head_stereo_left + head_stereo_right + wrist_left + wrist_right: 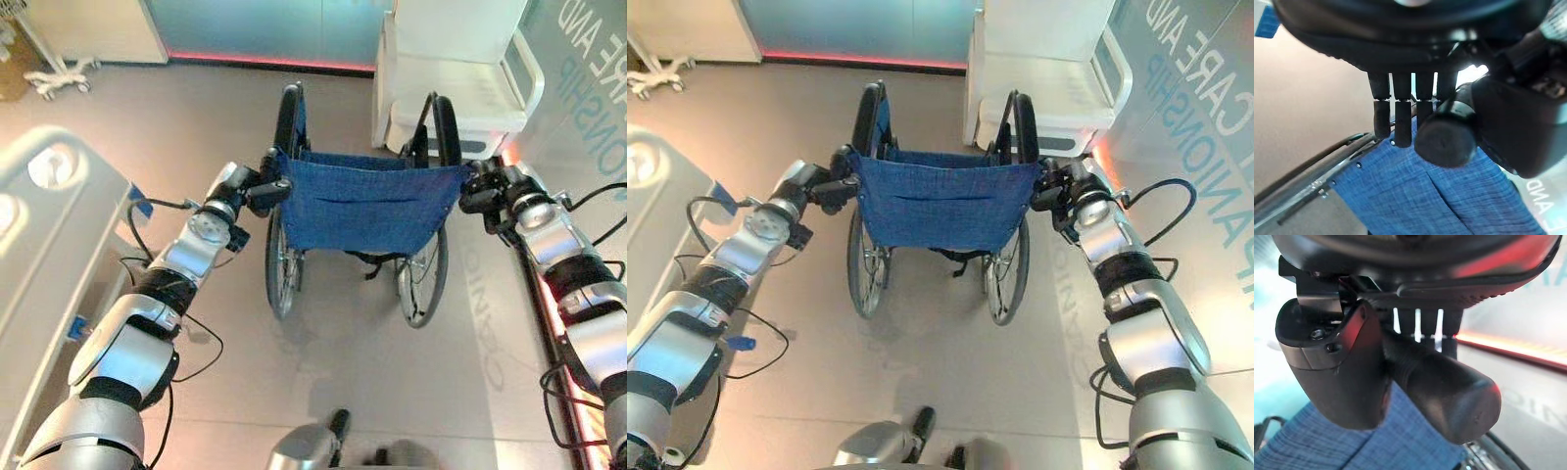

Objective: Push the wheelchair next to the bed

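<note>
The wheelchair (362, 201), with a blue cloth backrest and black wheels, stands on the floor in front of me, facing away. My left hand (263, 189) is shut on its left push handle (1444, 139), with the fingers (1400, 122) curled over the black grip. On the other side, my right hand (483, 191) is shut on the right push handle (1449, 396), thumb (1332, 367) wrapped against the grip. The bed (49, 225), pale grey with a moulded end panel, lies along the left, a short way from the wheelchair's left wheel (281, 264).
A white armchair (460, 78) stands just beyond the wheelchair at the back right. A white wheeled stand base (59, 73) is at the back left. A wall with a glowing red strip (549, 294) runs close along the right. A teal wall closes the back.
</note>
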`<state>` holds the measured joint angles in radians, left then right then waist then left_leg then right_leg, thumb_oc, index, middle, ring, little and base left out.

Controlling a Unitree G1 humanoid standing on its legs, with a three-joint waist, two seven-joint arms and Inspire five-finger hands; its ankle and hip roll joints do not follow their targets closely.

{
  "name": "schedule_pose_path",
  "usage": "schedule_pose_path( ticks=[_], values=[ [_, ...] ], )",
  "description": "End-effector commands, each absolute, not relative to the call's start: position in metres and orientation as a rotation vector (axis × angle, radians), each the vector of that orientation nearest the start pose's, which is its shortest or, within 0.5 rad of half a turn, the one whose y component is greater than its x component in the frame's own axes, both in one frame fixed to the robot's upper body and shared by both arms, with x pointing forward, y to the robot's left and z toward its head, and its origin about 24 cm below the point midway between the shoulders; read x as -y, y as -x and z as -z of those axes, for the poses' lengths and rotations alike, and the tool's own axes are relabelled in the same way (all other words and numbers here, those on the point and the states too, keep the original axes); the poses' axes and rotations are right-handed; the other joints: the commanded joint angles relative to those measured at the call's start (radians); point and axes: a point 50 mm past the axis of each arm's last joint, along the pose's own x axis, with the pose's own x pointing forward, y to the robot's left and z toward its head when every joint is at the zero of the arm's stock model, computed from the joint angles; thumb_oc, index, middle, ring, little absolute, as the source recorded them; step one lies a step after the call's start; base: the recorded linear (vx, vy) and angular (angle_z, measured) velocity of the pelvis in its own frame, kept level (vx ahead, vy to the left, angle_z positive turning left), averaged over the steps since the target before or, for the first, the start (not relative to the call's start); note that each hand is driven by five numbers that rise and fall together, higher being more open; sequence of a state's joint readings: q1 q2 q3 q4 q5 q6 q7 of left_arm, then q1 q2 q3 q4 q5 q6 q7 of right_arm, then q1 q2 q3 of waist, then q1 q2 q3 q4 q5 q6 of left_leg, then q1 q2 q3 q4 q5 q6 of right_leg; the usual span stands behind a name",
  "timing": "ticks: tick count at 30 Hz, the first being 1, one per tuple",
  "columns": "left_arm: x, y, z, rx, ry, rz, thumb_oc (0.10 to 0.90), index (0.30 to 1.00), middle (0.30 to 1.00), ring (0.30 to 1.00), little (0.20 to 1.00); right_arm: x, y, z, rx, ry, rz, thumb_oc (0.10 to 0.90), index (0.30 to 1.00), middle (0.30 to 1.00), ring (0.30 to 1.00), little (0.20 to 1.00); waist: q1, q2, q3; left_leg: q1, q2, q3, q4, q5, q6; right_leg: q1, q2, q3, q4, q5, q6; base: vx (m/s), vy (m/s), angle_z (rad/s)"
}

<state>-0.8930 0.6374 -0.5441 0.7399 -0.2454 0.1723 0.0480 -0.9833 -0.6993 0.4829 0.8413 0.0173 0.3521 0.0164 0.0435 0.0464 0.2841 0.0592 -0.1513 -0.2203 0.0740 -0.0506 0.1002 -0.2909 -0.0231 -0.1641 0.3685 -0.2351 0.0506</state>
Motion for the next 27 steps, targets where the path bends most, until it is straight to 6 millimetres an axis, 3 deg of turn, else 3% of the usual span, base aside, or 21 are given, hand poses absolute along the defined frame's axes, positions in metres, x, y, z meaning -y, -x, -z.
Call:
schedule_pose_path(
  ticks=[1,2,6,7,9,10,11,13,14,17,19,20,23,24,26,27],
  values=[
    [-0.246,-0.387,-0.167,-0.037,-0.746,-0.074,0.4,0.3,0.3,0.3,0.3,0.242,-0.401,-0.185,-0.21,1.103,0.025,0.4,0.3,0.3,0.3,0.3,0.003,-0.073,0.026,-0.079,-0.008,0.098,0.145,-0.119,-0.006,0.0,-0.153,0.077,-0.29,0.408,0.084,0.43,-0.235,1.83],
    [-0.243,-0.389,-0.172,-0.034,-0.74,-0.068,0.4,0.3,0.3,0.3,0.3,0.241,-0.402,-0.195,-0.206,1.112,0.033,0.4,0.3,0.3,0.3,0.3,-0.006,-0.078,0.025,-0.07,-0.014,0.077,0.157,-0.143,-0.008,-0.002,-0.16,0.087,-0.368,0.421,0.096,0.43,-0.26,1.3],
    [-0.237,-0.392,-0.173,-0.05,-0.727,-0.059,0.4,0.3,0.3,0.3,0.3,0.238,-0.405,-0.211,-0.197,1.127,0.031,0.4,0.3,0.3,0.3,0.3,-0.02,-0.088,0.017,-0.058,-0.006,0.048,0.205,-0.205,-0.015,-0.042,-0.159,0.118,-0.288,0.426,0.085,0.36,-0.293,0.42],
    [-0.235,-0.393,-0.172,-0.055,-0.719,-0.037,0.4,0.3,0.3,0.3,0.3,0.242,-0.406,-0.215,-0.202,1.123,0.041,0.4,0.3,0.3,0.3,0.3,-0.026,-0.098,0.002,-0.041,0.004,0.029,0.226,-0.23,-0.022,-0.035,-0.153,0.133,-0.264,0.411,0.085,0.48,-0.464,0.32],
    [-0.233,-0.393,-0.161,-0.102,-0.699,-0.033,0.4,0.3,0.3,0.3,0.3,0.239,-0.406,-0.213,-0.2,1.132,-0.001,0.4,0.3,0.3,0.3,0.3,-0.026,-0.087,-0.025,0.022,0.074,0.018,0.224,-0.232,-0.062,-0.037,-0.145,0.099,-0.167,0.358,0.075,0.62,-0.525,0.66],
    [-0.234,-0.391,-0.153,-0.136,-0.698,-0.025,0.4,0.3,0.3,0.3,0.3,0.235,-0.406,-0.211,-0.206,1.144,-0.026,0.4,0.3,0.3,0.3,0.3,-0.028,-0.085,-0.039,0.061,0.129,0.05,0.221,-0.179,-0.095,-0.028,-0.145,0.052,-0.145,0.335,0.065,0.48,-0.365,0.66],
    [-0.234,-0.391,-0.152,-0.137,-0.699,-0.025,0.4,0.3,0.3,0.3,0.3,0.235,-0.406,-0.211,-0.206,1.146,-0.029,0.4,0.3,0.3,0.3,0.3,-0.028,-0.083,-0.038,0.066,0.134,0.051,0.218,-0.175,-0.098,-0.025,-0.143,0.048,-0.145,0.333,0.063,0.41,-0.325,0.39],
    [-0.232,-0.39,-0.144,-0.163,-0.71,-0.016,0.4,0.3,0.3,0.3,0.3,0.235,-0.406,-0.208,-0.205,1.159,-0.05,0.4,0.3,0.3,0.3,0.3,-0.036,-0.077,-0.059,0.098,0.221,0.104,0.207,-0.053,-0.137,0.01,-0.131,0.0,-0.156,0.306,0.042,0.43,-0.358,0.47],
    [-0.226,-0.389,-0.136,-0.17,-0.71,0.008,0.4,0.3,0.3,0.3,0.3,0.238,-0.405,-0.207,-0.212,1.178,-0.044,0.4,0.3,0.3,0.3,0.3,-0.047,-0.072,-0.076,0.102,0.283,0.148,0.231,0.049,-0.168,0.055,-0.112,-0.033,-0.172,0.277,0.014,0.39,-0.323,0.44],
    [-0.219,-0.388,-0.13,-0.17,-0.711,0.034,0.4,0.3,0.3,0.3,0.3,0.24,-0.404,-0.205,-0.214,1.192,-0.04,0.4,0.3,0.3,0.3,0.3,-0.047,-0.085,-0.077,0.043,0.294,0.189,0.291,0.098,-0.169,0.112,-0.107,-0.061,-0.191,0.25,-0.014,0.37,-0.314,0.64],
    [-0.21,-0.389,-0.127,-0.165,-0.716,0.058,0.4,0.3,0.3,0.3,0.3,0.242,-0.403,-0.2,-0.215,1.195,-0.033,0.4,0.3,0.3,0.3,0.3,-0.038,-0.09,-0.062,-0.01,0.276,0.223,0.27,0.069,-0.155,0.168,-0.098,-0.074,-0.2,0.229,-0.02,0.42,-0.284,0.53],
    [-0.206,-0.387,-0.121,-0.161,-0.716,0.059,0.4,0.3,0.3,0.3,0.3,0.239,-0.404,-0.196,-0.203,1.202,-0.032,0.4,0.3,0.3,0.3,0.3,-0.011,-0.087,-0.041,-0.056,0.208,0.217,0.217,0.028,-0.137,0.221,-0.08,-0.061,-0.212,0.22,-0.013,0.37,-0.182,0.34],
    [-0.204,-0.387,-0.119,-0.16,-0.712,0.061,0.4,0.3,0.3,0.3,0.3,0.235,-0.405,-0.195,-0.189,1.206,-0.03,0.4,0.3,0.3,0.3,0.3,0.008,-0.086,-0.029,-0.103,0.162,0.221,0.183,0.018,-0.129,0.257,-0.066,-0.052,-0.227,0.209,-0.01,0.28,-0.116,-0.02],
    [-0.205,-0.386,-0.116,-0.164,-0.711,0.068,0.4,0.3,0.3,0.3,0.3,0.232,-0.406,-0.195,-0.178,1.205,-0.028,0.4,0.3,0.3,0.3,0.3,0.04,-0.075,-0.008,-0.185,0.104,0.226,0.157,0.032,-0.132,0.308,-0.036,-0.037,-0.246,0.188,-0.015,0.37,-0.13,-0.13],
    [-0.209,-0.384,-0.112,-0.173,-0.71,0.069,0.4,0.3,0.3,0.3,0.3,0.231,-0.406,-0.194,-0.183,1.207,-0.027,0.4,0.3,0.3,0.3,0.3,0.071,-0.056,0.006,-0.27,0.071,0.231,0.122,0.099,-0.145,0.353,0.007,-0.018,-0.259,0.168,-0.026,0.44,-0.119,-0.25],
    [-0.214,-0.381,-0.109,-0.182,-0.711,0.066,0.4,0.3,0.3,0.3,0.3,0.23,-0.406,-0.192,-0.186,1.204,-0.035,0.4,0.3,0.3,0.3,0.3,0.1,-0.041,0.014,-0.322,0.056,0.236,0.084,0.161,-0.154,0.386,0.038,0.001,-0.263,0.15,-0.035,0.46,-0.065,-0.62]
  ],
)
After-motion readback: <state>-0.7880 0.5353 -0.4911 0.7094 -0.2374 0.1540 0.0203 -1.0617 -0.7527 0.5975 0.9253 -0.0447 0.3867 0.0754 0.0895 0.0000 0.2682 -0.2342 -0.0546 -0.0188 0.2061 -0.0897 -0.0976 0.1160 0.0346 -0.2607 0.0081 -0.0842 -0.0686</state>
